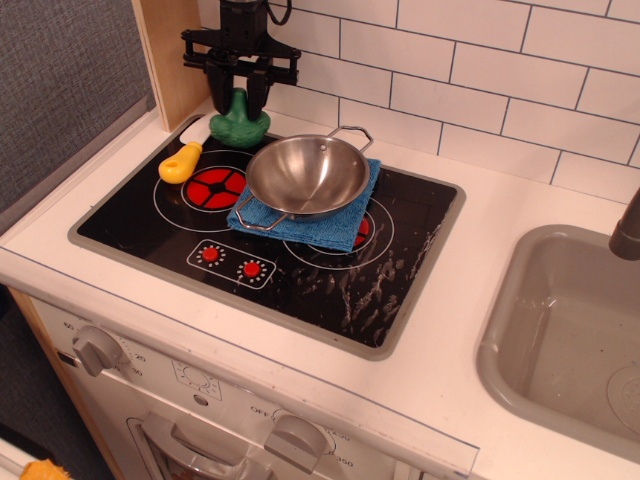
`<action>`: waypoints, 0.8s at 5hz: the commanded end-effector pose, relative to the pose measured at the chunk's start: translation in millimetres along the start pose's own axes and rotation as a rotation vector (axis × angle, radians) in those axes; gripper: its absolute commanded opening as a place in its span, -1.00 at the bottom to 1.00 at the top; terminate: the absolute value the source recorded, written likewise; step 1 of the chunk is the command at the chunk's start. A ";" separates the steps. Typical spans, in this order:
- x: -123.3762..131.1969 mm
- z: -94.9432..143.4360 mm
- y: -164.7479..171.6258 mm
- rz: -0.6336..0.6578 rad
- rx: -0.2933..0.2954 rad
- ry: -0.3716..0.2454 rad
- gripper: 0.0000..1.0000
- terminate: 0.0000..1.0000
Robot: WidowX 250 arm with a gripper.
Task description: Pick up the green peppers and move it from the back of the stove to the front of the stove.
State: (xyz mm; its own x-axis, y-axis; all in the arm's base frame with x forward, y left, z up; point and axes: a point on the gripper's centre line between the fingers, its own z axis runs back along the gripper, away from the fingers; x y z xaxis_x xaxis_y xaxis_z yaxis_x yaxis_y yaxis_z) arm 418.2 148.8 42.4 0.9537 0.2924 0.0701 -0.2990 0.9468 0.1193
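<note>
The green peppers point(238, 128) sit at the back left corner of the black stove point(150, 215), with the stem pointing up. My gripper point(240, 98) is directly above them, its two black fingers point(221, 88) closed in on the stem from both sides. The lumpy body shows below the fingertips and seems to rest on or just above the stove's rim. The front of the stove, with whitish smears point(360, 295), is bare black glass.
A steel pan point(307, 175) sits on a blue cloth point(345, 232) mid-stove, right of the peppers. A yellow-handled toy knife point(180, 162) lies left of the burner. A wooden panel point(168, 55) stands at the back left, a grey sink point(560, 330) at right.
</note>
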 end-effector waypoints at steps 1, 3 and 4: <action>0.8 49.7 3.6 -0.001 -0.013 -0.116 -1.00 -1.00; -38.8 140.3 -35.1 -0.117 -0.054 -0.326 -1.00 -1.00; -79.3 141.8 -70.3 -0.243 -0.107 -0.338 -1.00 -1.00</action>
State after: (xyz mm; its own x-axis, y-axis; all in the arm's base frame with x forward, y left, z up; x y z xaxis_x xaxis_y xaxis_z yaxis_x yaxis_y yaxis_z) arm 361.3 24.3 146.5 0.9495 0.0035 0.3138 -0.0240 0.9978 0.0615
